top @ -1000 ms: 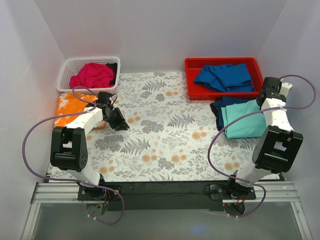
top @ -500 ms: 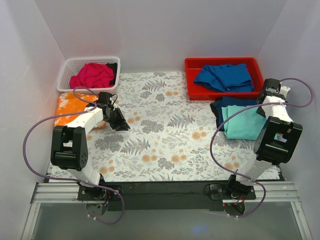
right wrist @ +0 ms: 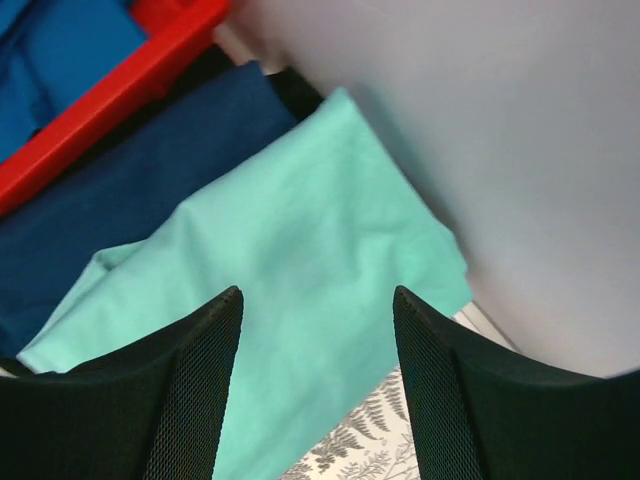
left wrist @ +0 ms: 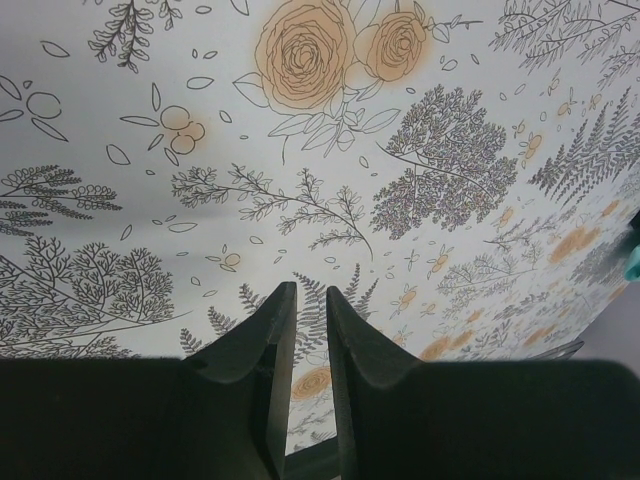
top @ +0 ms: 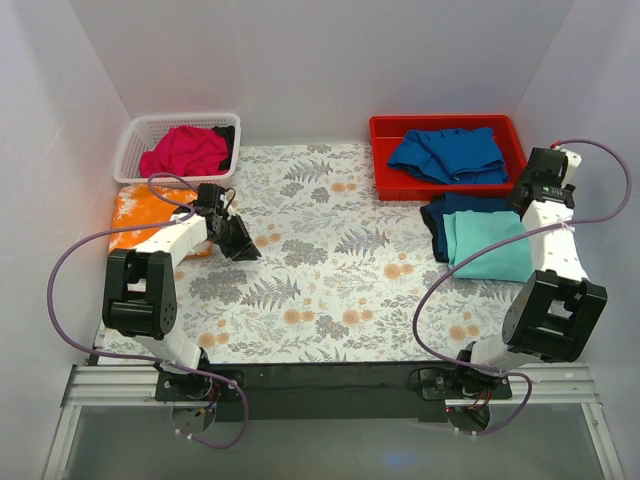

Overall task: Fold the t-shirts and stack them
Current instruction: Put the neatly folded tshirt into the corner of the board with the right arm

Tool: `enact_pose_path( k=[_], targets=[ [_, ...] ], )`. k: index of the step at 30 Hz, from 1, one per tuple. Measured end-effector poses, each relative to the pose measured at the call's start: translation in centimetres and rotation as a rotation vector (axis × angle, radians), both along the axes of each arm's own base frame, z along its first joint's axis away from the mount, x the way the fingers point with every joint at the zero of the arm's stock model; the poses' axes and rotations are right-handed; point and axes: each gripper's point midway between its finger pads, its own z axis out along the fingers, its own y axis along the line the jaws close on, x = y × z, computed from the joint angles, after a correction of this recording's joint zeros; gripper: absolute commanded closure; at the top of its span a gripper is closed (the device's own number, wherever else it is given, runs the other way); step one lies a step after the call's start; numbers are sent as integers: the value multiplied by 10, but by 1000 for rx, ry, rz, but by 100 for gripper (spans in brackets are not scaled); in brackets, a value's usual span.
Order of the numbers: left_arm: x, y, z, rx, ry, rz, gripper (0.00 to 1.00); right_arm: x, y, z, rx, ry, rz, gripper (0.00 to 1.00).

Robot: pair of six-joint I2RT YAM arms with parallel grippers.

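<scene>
A folded mint-teal t-shirt [top: 488,243] [right wrist: 300,250] lies at the right on a folded navy one [top: 455,207] [right wrist: 130,180]. My right gripper [top: 530,190] [right wrist: 318,295] hangs over the mint shirt's far edge, open wide, with nothing between its fingers. A royal blue t-shirt [top: 448,152] is heaped in the red tray [top: 385,185]. A magenta t-shirt [top: 185,150] fills the white basket [top: 135,135]. An orange mottled t-shirt [top: 140,215] lies at the left edge. My left gripper [top: 243,243] [left wrist: 311,290] hovers over the bare printed sheet [left wrist: 300,150], its jaws a narrow slit apart and empty.
White walls enclose the table on three sides; the right wall [right wrist: 480,120] stands close beside the mint shirt and my right gripper. The fern-and-flower sheet [top: 330,270] covers the table between the two arms. The red tray's rim [right wrist: 110,95] borders the navy shirt.
My right gripper went from shut to open and rose a little. The mint shirt now lies uncovered. The left arm stayed still.
</scene>
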Motion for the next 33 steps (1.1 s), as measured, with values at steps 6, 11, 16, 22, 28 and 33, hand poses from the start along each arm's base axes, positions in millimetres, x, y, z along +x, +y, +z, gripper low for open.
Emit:
enact_pose_path(
  k=[6,11,16,22,28,33],
  targets=[
    [0,0,0,0,-3,-1,82,11,22,-33,84,38,88,34],
    [-2,1,-2,3,1,-1,82,9,34,-88,187,145,100,35],
    [-6,2,-3,10,3,1,82,12,52,-129,246,240,138,38],
    [-7,5,-2,25,-3,3,82,33,79,-139,191,289,237,38],
    [-7,6,-1,28,-6,3,83,40,95,-138,129,310,266,39],
    [-10,6,2,27,-19,-3,82,36,92,-133,117,304,223,39]
  ],
)
